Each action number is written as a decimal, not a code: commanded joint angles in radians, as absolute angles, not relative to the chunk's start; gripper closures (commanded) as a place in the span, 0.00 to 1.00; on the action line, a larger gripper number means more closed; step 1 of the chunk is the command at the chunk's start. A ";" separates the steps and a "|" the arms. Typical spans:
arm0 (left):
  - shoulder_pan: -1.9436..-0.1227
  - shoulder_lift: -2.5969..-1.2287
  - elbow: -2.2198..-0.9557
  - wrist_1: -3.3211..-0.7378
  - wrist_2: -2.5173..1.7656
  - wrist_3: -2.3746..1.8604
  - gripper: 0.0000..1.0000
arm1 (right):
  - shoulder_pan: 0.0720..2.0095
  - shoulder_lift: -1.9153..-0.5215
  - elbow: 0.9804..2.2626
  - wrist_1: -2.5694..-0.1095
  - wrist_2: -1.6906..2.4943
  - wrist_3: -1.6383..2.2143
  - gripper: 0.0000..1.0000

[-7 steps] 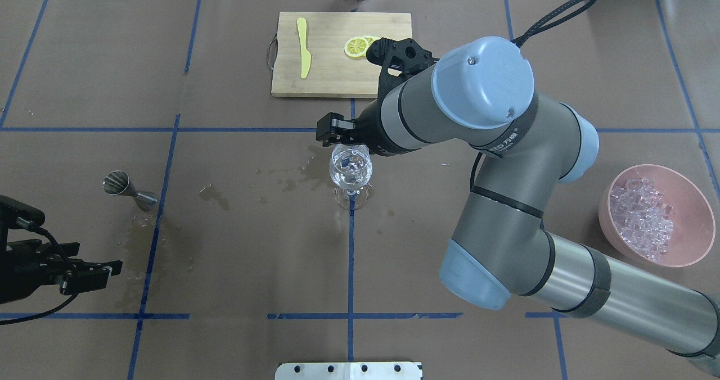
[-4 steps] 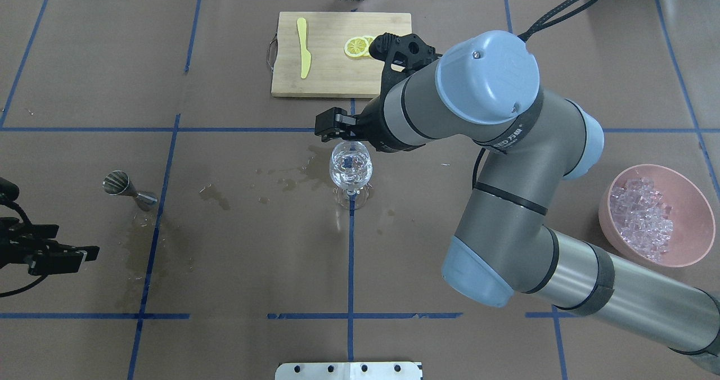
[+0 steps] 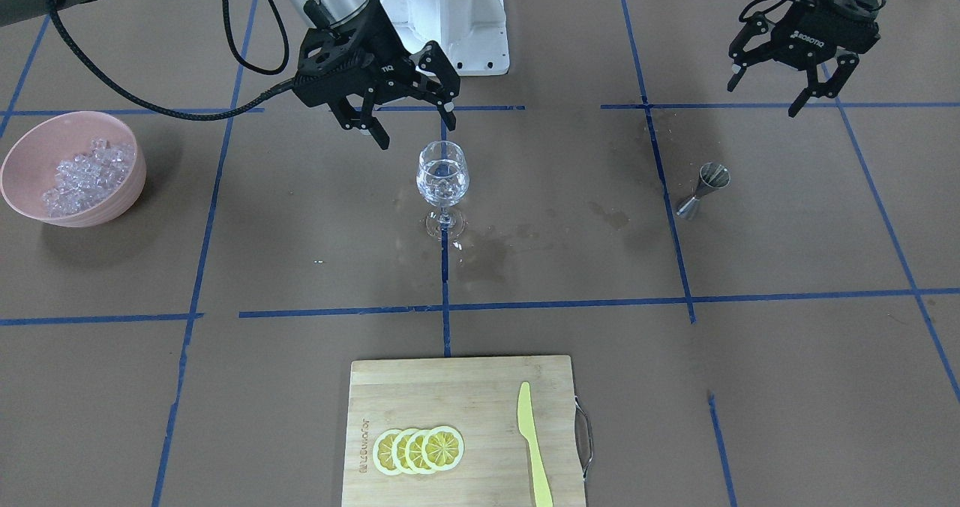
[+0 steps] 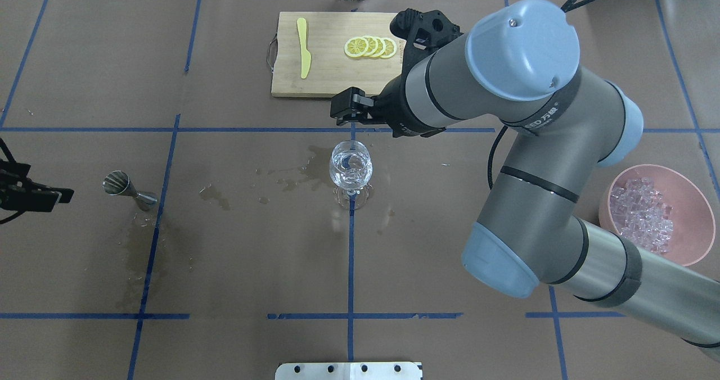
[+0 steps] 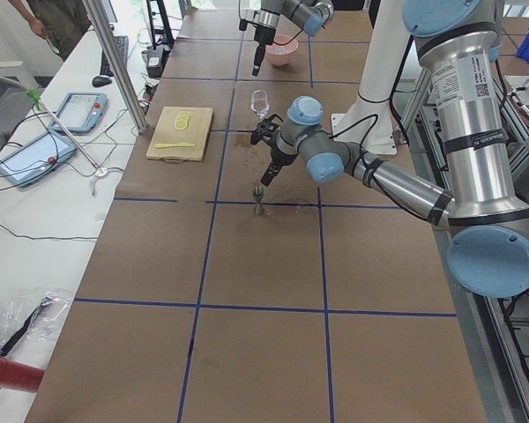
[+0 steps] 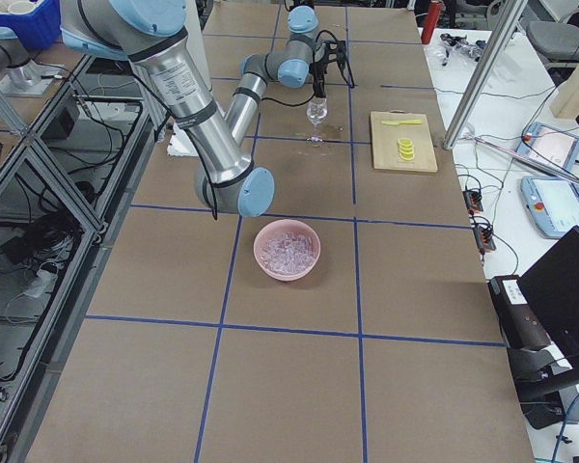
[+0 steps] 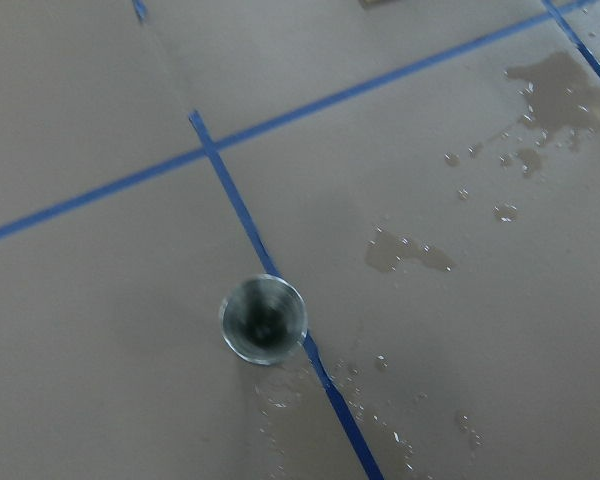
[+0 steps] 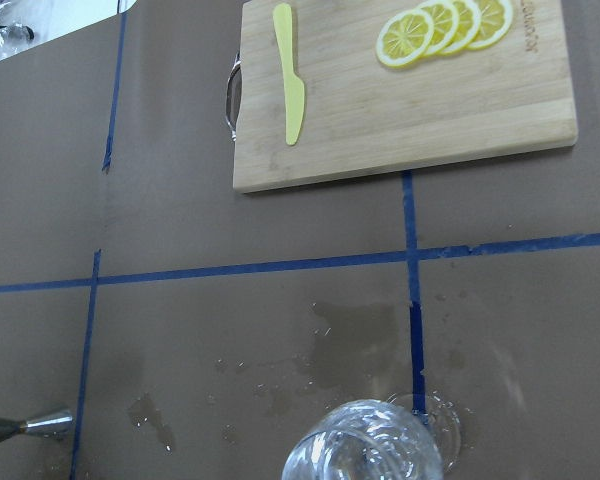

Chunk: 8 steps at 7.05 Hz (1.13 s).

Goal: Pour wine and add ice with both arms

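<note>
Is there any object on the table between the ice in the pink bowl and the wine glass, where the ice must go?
Nothing visible. In the front-facing view only bare table lies between the ice and the glass; the right gripper hangs open near the glass.

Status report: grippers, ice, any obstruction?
Left gripper open, empty. Right gripper open, empty, raised beside glass. Ice in glass and pink bowl. Nothing over glass.
</note>
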State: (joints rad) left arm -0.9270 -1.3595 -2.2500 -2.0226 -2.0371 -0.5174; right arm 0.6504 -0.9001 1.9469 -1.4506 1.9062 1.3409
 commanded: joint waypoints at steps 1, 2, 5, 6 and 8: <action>-1.076 -1.510 -2.240 -1.771 -2.046 -0.311 0.00 | 0.751 -0.951 1.977 -1.500 2.007 1.301 0.00; -1.144 -1.550 -2.220 -1.690 -2.048 -0.243 0.00 | 0.809 -1.003 1.994 -1.525 2.046 1.222 0.00; -1.354 -1.554 -2.032 -1.697 -2.235 -0.099 0.00 | 0.905 -1.042 1.991 -1.781 2.057 0.856 0.00; -1.392 -1.558 -1.952 -1.701 -2.244 -0.080 0.00 | 0.937 -1.069 1.987 -1.858 2.054 0.766 0.00; -1.445 -1.571 -1.861 -1.694 -2.270 -0.075 0.00 | 1.059 -1.171 1.974 -1.920 2.059 0.462 0.00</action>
